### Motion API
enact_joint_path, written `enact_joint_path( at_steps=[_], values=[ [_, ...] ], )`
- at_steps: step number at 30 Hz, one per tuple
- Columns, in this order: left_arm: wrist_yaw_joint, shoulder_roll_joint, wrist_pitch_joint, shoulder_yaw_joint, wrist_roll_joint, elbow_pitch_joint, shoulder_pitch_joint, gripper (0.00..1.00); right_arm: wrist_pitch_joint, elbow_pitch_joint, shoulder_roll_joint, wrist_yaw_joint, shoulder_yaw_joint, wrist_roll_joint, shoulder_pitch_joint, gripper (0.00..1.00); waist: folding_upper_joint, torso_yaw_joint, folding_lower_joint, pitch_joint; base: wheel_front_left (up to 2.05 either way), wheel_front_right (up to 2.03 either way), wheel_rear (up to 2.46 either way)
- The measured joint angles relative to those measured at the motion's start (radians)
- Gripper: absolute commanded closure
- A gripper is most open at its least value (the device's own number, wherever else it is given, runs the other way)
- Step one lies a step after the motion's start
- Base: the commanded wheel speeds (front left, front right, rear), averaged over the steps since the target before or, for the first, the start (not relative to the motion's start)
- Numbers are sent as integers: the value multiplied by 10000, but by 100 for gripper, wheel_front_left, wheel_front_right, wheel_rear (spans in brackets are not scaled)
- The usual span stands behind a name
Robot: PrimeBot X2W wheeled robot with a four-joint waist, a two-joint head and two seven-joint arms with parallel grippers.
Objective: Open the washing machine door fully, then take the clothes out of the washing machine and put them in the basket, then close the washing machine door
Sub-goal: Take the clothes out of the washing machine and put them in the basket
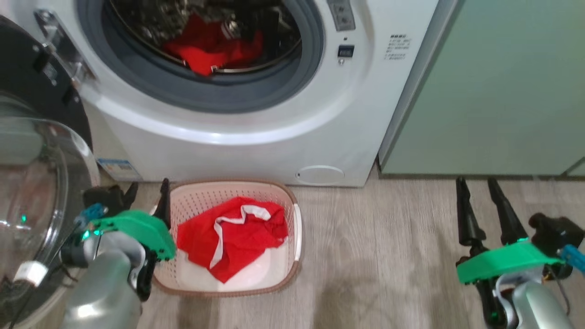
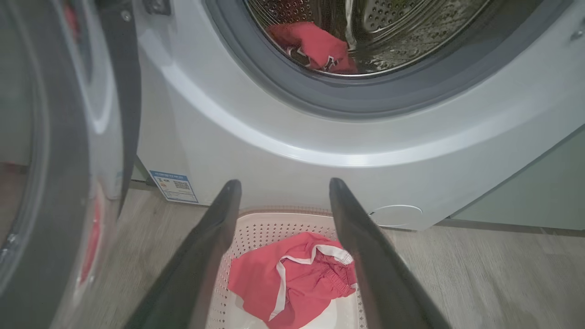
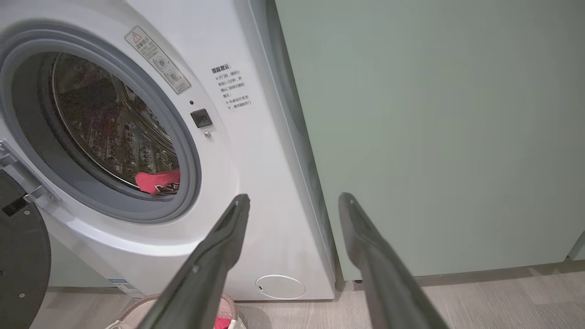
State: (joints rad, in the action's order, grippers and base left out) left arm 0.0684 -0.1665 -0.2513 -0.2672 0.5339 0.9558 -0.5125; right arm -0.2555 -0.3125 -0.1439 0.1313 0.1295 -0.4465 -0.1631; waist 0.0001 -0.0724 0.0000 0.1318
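Observation:
The white washing machine (image 1: pixel 256 137) has its round door (image 1: pixel 41 151) swung wide to the left, black rim and glass bowl facing me. A red garment (image 1: pixel 212 48) lies inside the drum (image 2: pixel 315 43) (image 3: pixel 157 182). Another red garment with white trim (image 1: pixel 233 235) (image 2: pixel 292 278) lies in the cream basket (image 1: pixel 192 194) on the floor before the machine. My left gripper (image 1: pixel 147 191) (image 2: pixel 284 185) hovers open and holding nothing over the basket's left rim. Over the floor on the right, my right gripper (image 1: pixel 476 185) (image 3: pixel 295 198) is open and holds nothing.
Pale green cabinets (image 1: pixel 493 87) stand right of the machine. Wood-look floor (image 1: pixel 379 256) stretches between the basket and my right arm. The open door (image 2: pixel 55 160) stands close beside my left arm.

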Motion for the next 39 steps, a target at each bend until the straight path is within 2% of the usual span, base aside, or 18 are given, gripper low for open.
enact_joint_path(
  at_steps=[8, 18, 28, 39],
  values=[
    [-439, -209, -2, 1476, -813, -2740, 2044, 0, 0, 190, 173, 0, -48, 130, 557, 0, 0, -102, 0, -796, 0, 0, 0],
    [-779, 165, -12, 3239, -1381, -5275, 4181, 0, 0, 247, 297, 0, -272, 251, 1096, 0, 0, -264, 0, -1299, 0, 0, 0],
    [-681, 556, -12, 3532, -1643, -5954, 4876, 0, 2, 357, 431, 0, -364, 305, 1316, 0, 0, -245, 0, -1410, 0, 0, 0],
    [-677, 644, 29, 3392, -1804, -6115, 4897, 0, 0, 347, 443, 0, -357, 305, 1316, 0, 0, -289, 0, -1386, 0, 0, 0]
  ],
)
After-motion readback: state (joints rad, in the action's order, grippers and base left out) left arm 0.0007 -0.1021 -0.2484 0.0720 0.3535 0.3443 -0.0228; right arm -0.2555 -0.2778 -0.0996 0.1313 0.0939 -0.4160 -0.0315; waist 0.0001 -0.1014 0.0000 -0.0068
